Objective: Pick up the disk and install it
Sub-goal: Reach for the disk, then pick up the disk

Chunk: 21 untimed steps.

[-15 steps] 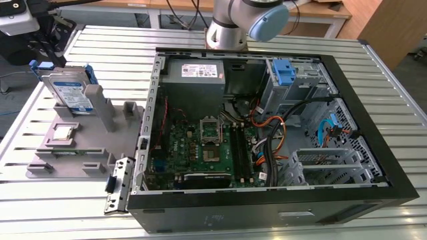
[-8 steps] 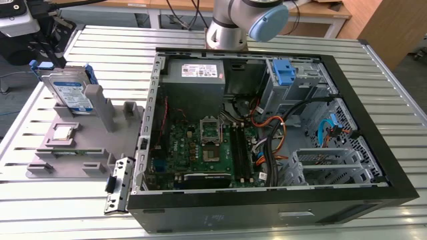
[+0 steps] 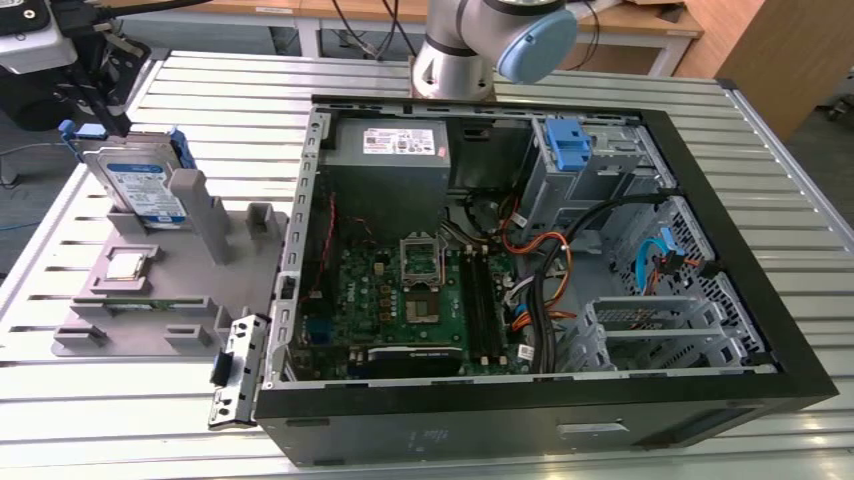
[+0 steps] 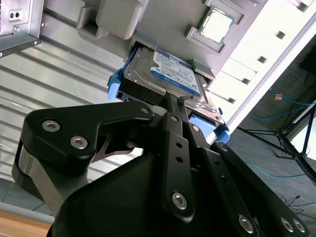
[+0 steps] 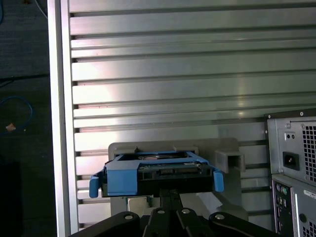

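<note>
Workshop lab: slatted aluminium bench, opened computer

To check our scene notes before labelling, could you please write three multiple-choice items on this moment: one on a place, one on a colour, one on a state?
1. Where is the disk? A. In the grey holder, at the exterior view's left of the computer case. B. In a bay inside the case. C. Flat on the table.
2. What colour is the bracket around the disk? A. Red. B. Blue. C. Green.
3. How is the computer case? A. Closed. B. Open, its board showing. C. Upside down.
Answers: 1 A, the disk stands on edge in the holder; 2 B, blue plastic frames its edges; 3 B, the side is off.
</note>
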Tool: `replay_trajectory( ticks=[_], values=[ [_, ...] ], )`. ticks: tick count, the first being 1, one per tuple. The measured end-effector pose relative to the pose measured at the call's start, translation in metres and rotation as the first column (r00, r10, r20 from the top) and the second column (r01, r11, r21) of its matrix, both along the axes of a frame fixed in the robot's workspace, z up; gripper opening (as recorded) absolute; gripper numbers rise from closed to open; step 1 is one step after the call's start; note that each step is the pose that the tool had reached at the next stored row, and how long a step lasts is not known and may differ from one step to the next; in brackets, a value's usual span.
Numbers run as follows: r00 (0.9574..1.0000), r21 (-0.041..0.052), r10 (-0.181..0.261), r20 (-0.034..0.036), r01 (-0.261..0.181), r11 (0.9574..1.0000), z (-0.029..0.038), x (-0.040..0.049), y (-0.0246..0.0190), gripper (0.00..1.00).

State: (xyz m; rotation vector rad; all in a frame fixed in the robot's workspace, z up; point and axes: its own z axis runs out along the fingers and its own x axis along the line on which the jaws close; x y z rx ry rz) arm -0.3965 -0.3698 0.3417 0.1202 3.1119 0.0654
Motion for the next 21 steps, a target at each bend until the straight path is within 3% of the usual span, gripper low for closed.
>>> replay_trajectory(
  ticks=[21],
  values=[
    [0.9999,0.0000,0.014,0.0000,-0.014,0.9999,0.0000,-0.0001,0.0000,0.10]
  ],
)
